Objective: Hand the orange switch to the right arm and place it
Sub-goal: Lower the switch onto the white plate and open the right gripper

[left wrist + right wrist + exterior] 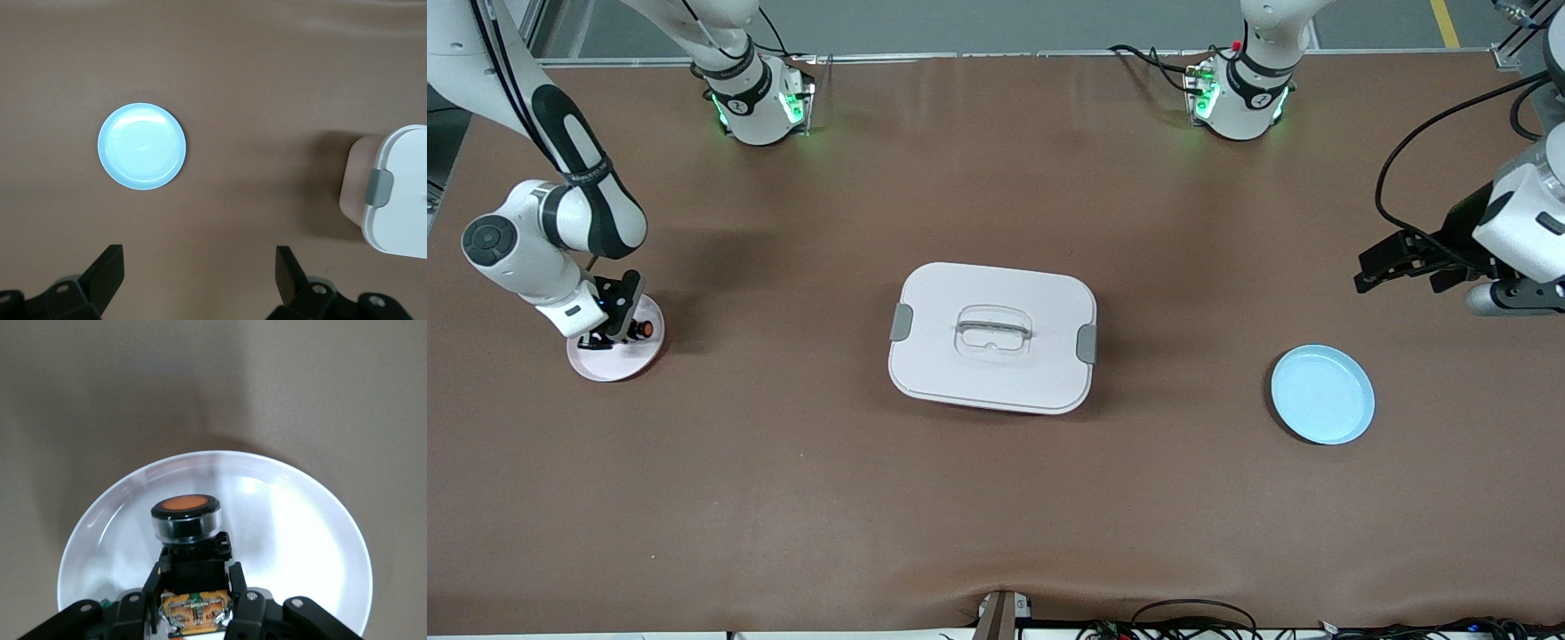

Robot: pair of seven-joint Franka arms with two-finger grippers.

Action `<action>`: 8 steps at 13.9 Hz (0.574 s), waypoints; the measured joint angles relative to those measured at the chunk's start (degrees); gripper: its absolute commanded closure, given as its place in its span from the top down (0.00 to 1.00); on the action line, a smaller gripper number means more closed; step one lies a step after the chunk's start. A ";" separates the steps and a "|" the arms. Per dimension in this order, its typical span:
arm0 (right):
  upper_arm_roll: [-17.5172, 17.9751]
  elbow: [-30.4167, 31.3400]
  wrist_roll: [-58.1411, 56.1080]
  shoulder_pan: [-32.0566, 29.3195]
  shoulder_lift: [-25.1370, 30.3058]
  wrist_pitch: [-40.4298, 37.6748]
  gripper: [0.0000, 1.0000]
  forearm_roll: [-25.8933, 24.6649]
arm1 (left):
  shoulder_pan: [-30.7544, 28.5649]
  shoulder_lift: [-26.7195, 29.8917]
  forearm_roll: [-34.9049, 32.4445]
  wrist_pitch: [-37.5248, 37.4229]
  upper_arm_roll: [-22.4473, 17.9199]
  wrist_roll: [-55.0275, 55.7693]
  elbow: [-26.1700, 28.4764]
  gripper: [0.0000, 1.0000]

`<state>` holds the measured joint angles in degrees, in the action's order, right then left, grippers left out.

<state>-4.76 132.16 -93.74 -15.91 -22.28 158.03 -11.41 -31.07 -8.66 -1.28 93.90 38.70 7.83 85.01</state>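
The orange switch (643,329) is a small black block with a round orange face. It sits between the fingers of my right gripper (618,324), low over the pale pink plate (609,366) at the right arm's end of the table. In the right wrist view the gripper (195,570) is shut on the switch's black body (185,513), orange face pointing away from the wrist, with the plate (300,520) under it. My left gripper (1365,271) is open and empty, above bare table at the left arm's end; in its own view (198,253) nothing is between the fingers.
A white lidded box (992,336) with grey clips and a handle stands mid-table; it also shows in the left wrist view (400,193). An empty light blue plate (1322,394) lies near the left gripper, nearer the front camera, and shows in the left wrist view (141,146).
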 measured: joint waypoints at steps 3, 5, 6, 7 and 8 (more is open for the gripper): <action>0.25 -0.17 -0.18 0.00 -0.32 0.00 0.00 0.00 | -0.94 0.00 0.00 0.31 0.01 -0.73 0.87 1.00; 0.32 -0.33 -0.22 0.00 -0.73 0.01 0.00 -0.01 | -1.25 0.23 0.00 1.26 0.03 -0.80 1.72 1.00; 0.32 -0.41 -0.24 0.00 -0.83 0.02 0.00 -0.01 | -1.44 0.87 0.00 2.60 0.05 -0.80 2.90 1.00; 0.33 -0.44 -0.34 0.00 -0.83 0.02 0.16 -0.02 | -1.72 1.89 0.00 4.21 0.08 -1.00 4.52 1.00; 0.32 -0.49 -0.45 0.00 -0.86 0.05 0.99 -0.02 | -1.98 3.18 0.00 5.68 0.12 -1.44 6.25 1.00</action>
<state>-4.43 131.67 -94.19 -15.91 -23.14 158.08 -11.43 -33.05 -5.49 -1.28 99.58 38.82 6.39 91.26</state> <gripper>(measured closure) 0.586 0.000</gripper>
